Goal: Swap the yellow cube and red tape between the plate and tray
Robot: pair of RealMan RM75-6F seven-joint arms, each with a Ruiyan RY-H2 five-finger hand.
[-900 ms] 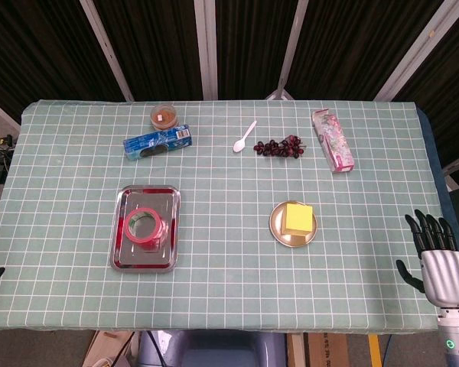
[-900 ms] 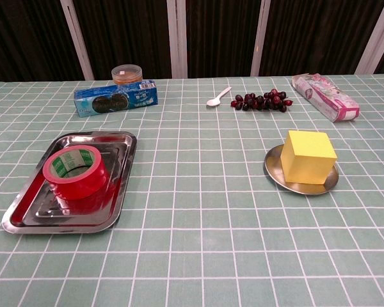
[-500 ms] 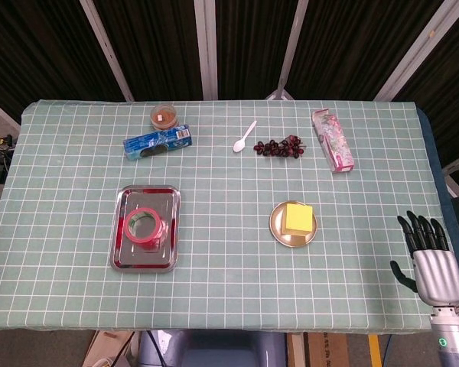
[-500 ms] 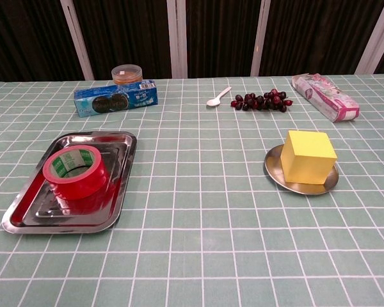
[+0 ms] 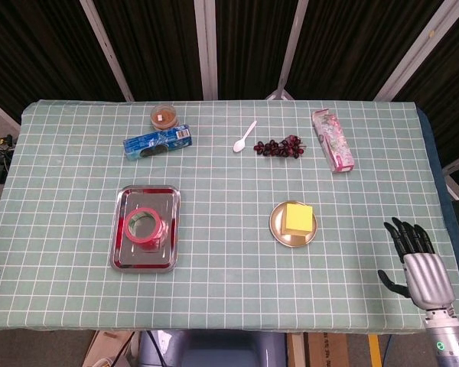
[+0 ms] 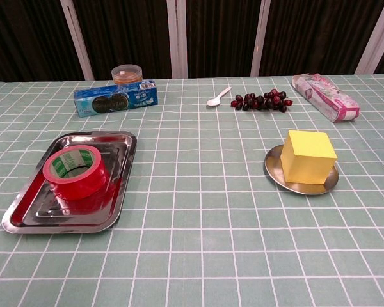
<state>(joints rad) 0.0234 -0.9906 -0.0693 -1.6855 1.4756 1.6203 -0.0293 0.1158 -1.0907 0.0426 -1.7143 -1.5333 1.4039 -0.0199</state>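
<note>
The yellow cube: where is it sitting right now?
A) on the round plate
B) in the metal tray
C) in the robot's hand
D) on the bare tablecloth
A: the yellow cube rests on the round plate, while the tray holds the red tape.

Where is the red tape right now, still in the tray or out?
In the tray. The red tape lies flat, hole up, inside the metal tray; neither hand touches it. The right hand hangs open, far off.

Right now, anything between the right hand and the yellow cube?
Nothing visible. The right hand hovers open near the table's right front edge; only bare tablecloth lies between it and the yellow cube on the plate.
</note>
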